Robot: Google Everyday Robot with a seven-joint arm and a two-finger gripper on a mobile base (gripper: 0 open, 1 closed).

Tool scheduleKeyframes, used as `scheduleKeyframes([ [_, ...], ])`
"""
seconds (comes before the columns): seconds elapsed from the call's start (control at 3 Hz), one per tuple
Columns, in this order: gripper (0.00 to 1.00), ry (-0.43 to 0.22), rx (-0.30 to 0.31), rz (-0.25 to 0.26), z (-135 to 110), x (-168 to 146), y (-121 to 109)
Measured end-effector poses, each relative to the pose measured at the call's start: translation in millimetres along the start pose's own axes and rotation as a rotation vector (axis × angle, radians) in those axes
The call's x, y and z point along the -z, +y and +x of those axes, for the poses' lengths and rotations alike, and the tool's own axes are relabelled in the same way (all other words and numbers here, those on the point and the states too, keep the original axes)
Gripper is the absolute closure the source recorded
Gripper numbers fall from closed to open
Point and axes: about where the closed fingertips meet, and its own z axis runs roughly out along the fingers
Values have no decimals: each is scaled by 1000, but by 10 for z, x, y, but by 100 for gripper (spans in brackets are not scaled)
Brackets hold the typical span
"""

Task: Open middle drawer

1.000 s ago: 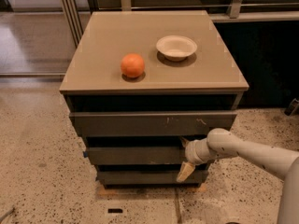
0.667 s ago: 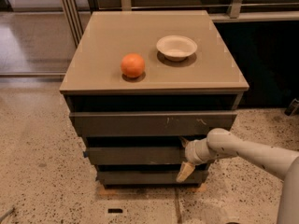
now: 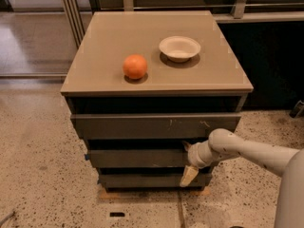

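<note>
The cabinet has three dark drawer fronts. The top front is the largest and has pale scratch marks. The middle drawer is a plain dark grey-brown front with a small blue bit at its left end. The bottom front sits below it. My gripper is at the right end of the middle drawer, its wrist against the drawer's upper edge. One pale finger hangs down in front of the bottom front.
An orange and a white bowl sit on the tan cabinet top. My white arm reaches in from the right. Speckled floor lies around the cabinet. A dark wall is at the right.
</note>
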Motion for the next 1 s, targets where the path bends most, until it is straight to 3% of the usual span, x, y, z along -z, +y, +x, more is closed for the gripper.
scheduleKeyframes([
  [1.0,0,25,-90,-114,53,44,271],
])
